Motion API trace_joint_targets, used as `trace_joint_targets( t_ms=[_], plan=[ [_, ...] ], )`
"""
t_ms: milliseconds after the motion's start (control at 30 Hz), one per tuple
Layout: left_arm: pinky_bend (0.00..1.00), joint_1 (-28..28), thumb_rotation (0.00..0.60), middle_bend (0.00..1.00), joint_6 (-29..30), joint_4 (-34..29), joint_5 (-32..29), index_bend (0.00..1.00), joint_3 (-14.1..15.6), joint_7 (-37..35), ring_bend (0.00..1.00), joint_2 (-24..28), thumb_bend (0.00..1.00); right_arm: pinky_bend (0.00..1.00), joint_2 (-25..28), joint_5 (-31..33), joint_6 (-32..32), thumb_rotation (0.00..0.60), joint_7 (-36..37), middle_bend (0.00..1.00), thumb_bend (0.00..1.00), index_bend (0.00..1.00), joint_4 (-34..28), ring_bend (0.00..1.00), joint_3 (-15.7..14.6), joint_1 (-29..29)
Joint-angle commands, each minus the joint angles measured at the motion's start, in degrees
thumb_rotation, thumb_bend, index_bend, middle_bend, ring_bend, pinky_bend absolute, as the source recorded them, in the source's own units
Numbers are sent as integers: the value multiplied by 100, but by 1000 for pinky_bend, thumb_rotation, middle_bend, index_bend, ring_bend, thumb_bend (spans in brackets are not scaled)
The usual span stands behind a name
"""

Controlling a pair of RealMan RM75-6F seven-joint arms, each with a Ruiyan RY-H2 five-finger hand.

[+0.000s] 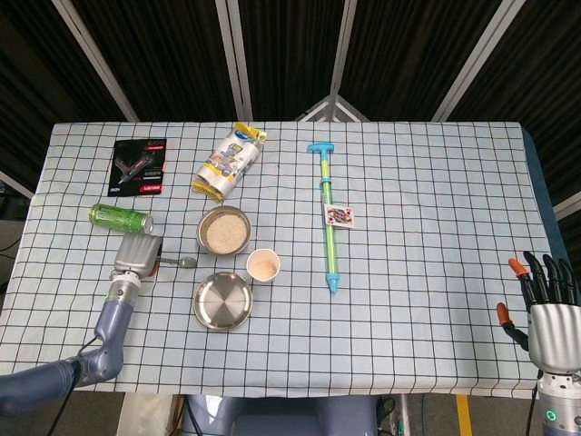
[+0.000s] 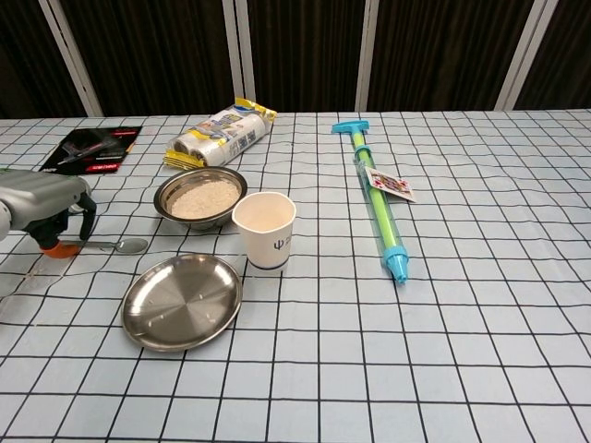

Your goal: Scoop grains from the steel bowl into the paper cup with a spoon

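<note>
The round steel bowl of pale grains (image 1: 224, 230) sits left of centre, the white paper cup (image 1: 263, 265) just below-right. The slim metal spoon (image 2: 118, 245), stiff, light and slippery, lies under the left hand (image 1: 136, 256), best pinched mid-handle; whether those fingers clamp it, I cannot tell. The right hand (image 1: 549, 314), lower right, spreads empty fingers.

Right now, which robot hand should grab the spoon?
Probably the left robot hand. It sits right over the spoon handle, beside the steel bowl of grains. The right robot hand is far off at the table's right edge, fingers spread, holding nothing.
</note>
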Motion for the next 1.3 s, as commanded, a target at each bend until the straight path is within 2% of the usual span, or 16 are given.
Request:
trace_joint_targets(
  t_ms=[33, 433, 867, 1067, 1300],
  plan=[
    [1000, -14, 600, 988, -3, 13, -51, 504, 9, 17, 1000, -16, 393, 0, -3, -3, 4, 600, -1, 129, 383, 184, 2, 0, 0, -1],
    [1000, 12, 600, 990, 77, -53, -32, 530, 68, -104, 1000, 32, 424, 0, 1, 2, -5, 600, -4, 129, 383, 183, 0, 0, 0, 2],
    [1000, -38, 600, 990, 457, -737, 223, 539, -196, -298, 1000, 582, 440, 0, 1, 7, -8, 600, -11, 129, 383, 184, -4, 0, 1, 1],
    [1000, -232, 600, 990, 572, -927, 364, 540, -261, 29, 1000, 841, 442, 0, 4, 7, -11, 600, -17, 129, 383, 184, -7, 0, 4, 5],
    [1000, -702, 600, 990, 378, -763, 140, 544, -388, 668, 1000, 821, 449, 0, -9, 3, 13, 600, -20, 130, 383, 184, 2, 0, 8, -2]
  ],
)
